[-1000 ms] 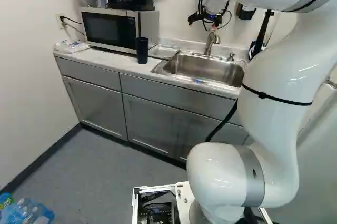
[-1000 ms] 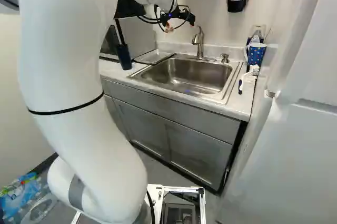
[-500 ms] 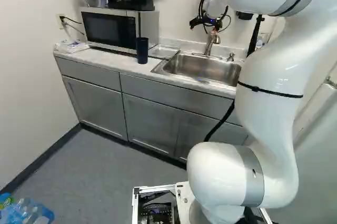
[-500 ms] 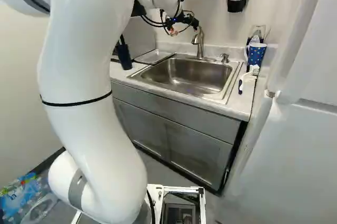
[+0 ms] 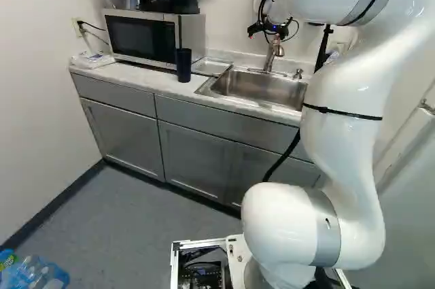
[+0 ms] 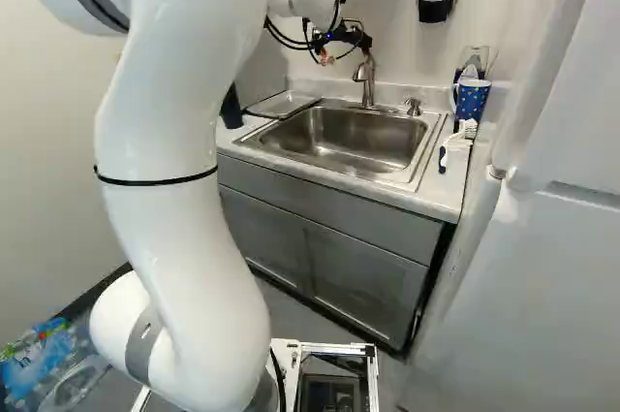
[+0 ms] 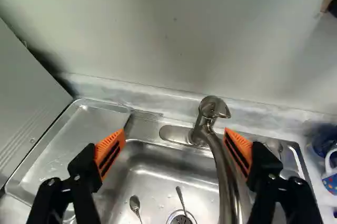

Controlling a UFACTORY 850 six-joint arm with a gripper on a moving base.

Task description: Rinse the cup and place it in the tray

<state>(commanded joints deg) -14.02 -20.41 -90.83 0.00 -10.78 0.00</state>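
Behind the sink (image 6: 344,138), my gripper (image 6: 327,56) hangs close to the faucet (image 6: 366,78) in the right base view. Seen from the wrist, the gripper (image 7: 175,142) is open and holds nothing; the faucet (image 7: 210,134) stands near the finger with the right-hand orange pad. A dark blue cup (image 5: 183,64) stands upright on the counter, in front of the microwave, well away from the gripper. The metal tray (image 7: 79,142) lies on the counter beside the sink, with a few drops on it. A blue patterned mug (image 6: 472,99) stands at the sink's other side.
Spoons (image 7: 135,204) lie in the basin near the drain. The microwave (image 5: 146,39) stands beside the tray, and the wall (image 7: 174,34) is close ahead of the gripper. A white-handled brush (image 6: 453,145) lies on the counter near the mug.
In the right base view my upper arm and gripper have swung to the right, the gripper coming closer to the faucet and slightly lower. The base, cup and tray have not moved.
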